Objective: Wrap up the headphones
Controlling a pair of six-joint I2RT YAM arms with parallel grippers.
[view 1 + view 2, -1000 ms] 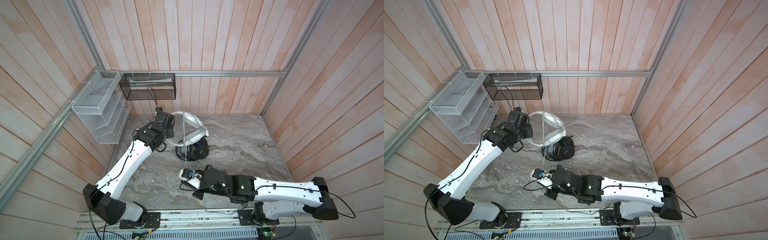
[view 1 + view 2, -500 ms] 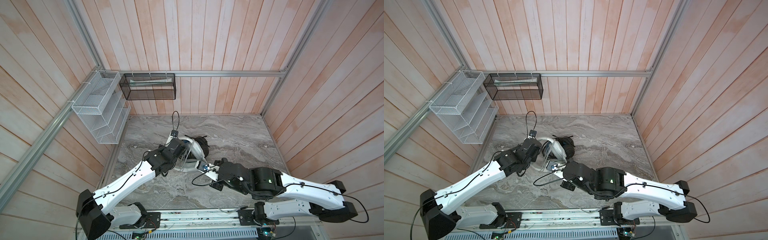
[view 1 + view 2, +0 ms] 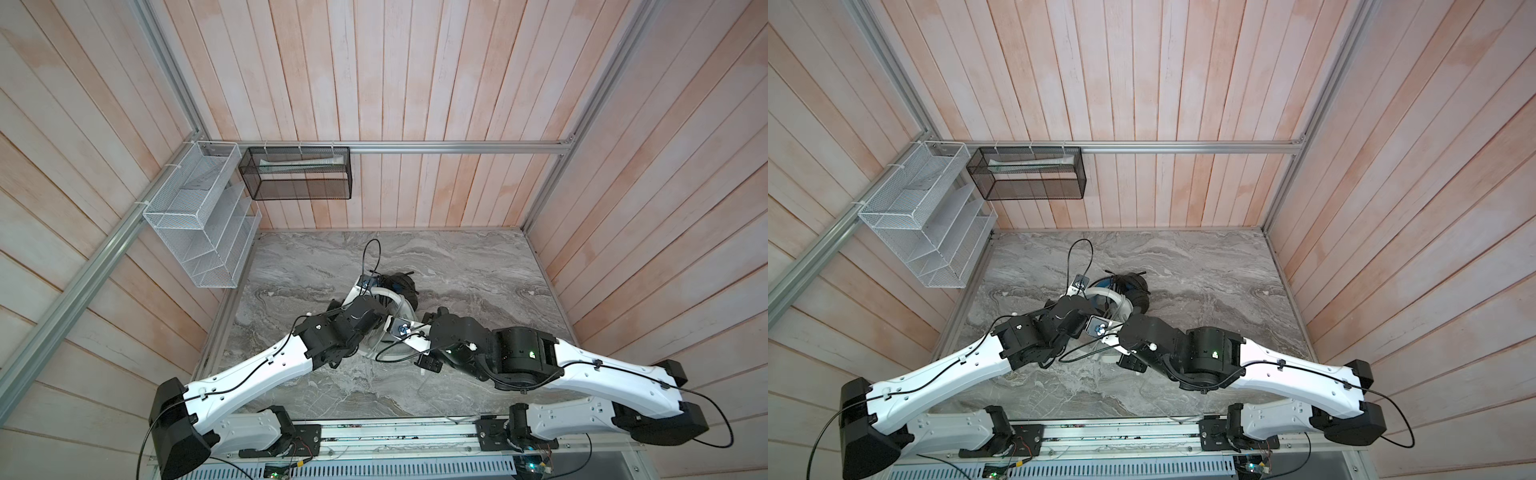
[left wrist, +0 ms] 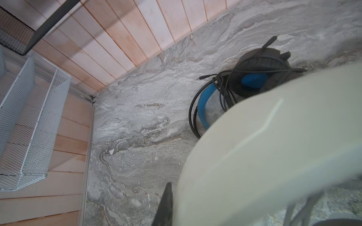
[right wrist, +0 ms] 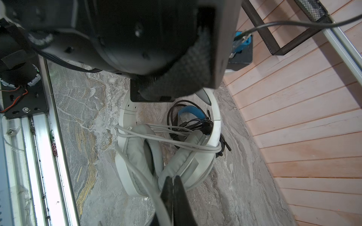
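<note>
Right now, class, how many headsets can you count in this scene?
2. The white-grey headset lies mid-scene, nearer the robot's base. The black headset with the blue band lies right behind it, toward the back wall. Part of the table is covered, so something may be hidden.

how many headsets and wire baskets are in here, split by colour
black headset: 1
white-grey headset: 1
white wire basket: 1
black mesh basket: 1
total: 4
</note>
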